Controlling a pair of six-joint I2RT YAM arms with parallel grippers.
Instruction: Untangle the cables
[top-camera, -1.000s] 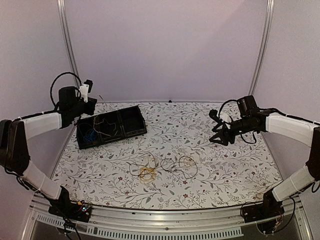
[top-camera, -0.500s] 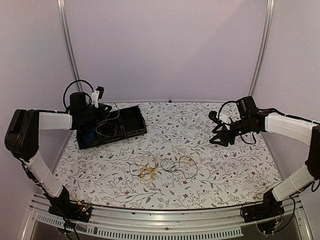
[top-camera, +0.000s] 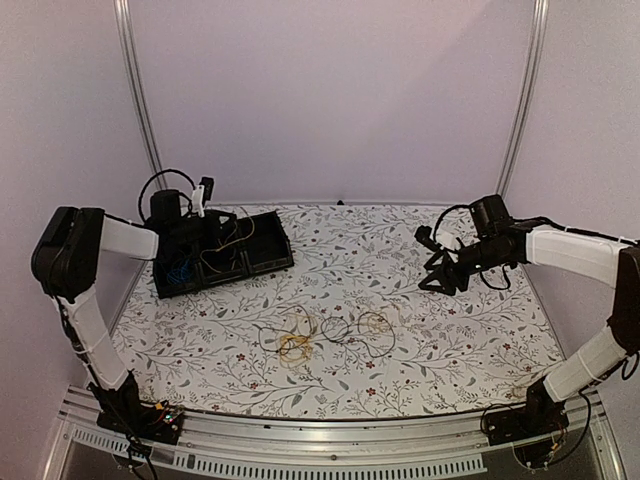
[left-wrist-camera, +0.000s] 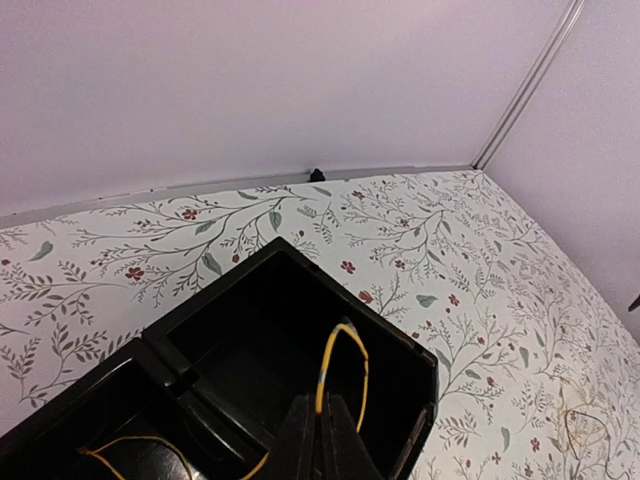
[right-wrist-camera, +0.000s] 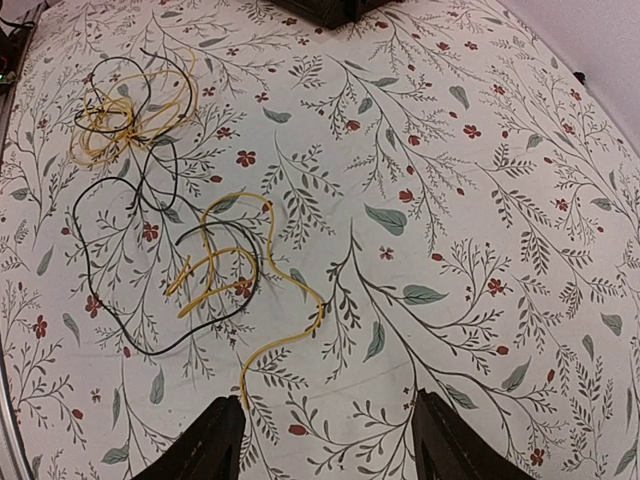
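Swung over the black tray (top-camera: 285, 250), pinching a yellow cable (left-wrist-camera: 346, 328) in the left claw (left-wrist-camera: 320, 440), with the wide right claw (right-wrist-camera: 325, 420) nearer the tangle (top-camera: 330, 332), leftward on the desk (top-camera: 400, 370).

Plain pale lilac walls (top-camera: 330, 100) close in the back and both sides, with slim silver metal posts (top-camera: 137, 90) at the rear corners. A table covered in white cloth printed with leafy sprigs and small red flowers (top-camera: 420, 370) is edged at its near side by a ribbed aluminium rail (top-camera: 320, 440). The light is soft and even.

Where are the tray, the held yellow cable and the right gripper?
tray (left-wrist-camera: 240, 350), left wrist view, bare compartment floor.
yellow cable (left-wrist-camera: 345, 327), left wrist view, top of its loop.
right gripper (right-wrist-camera: 325, 415), right wrist view, midway between fingertips.
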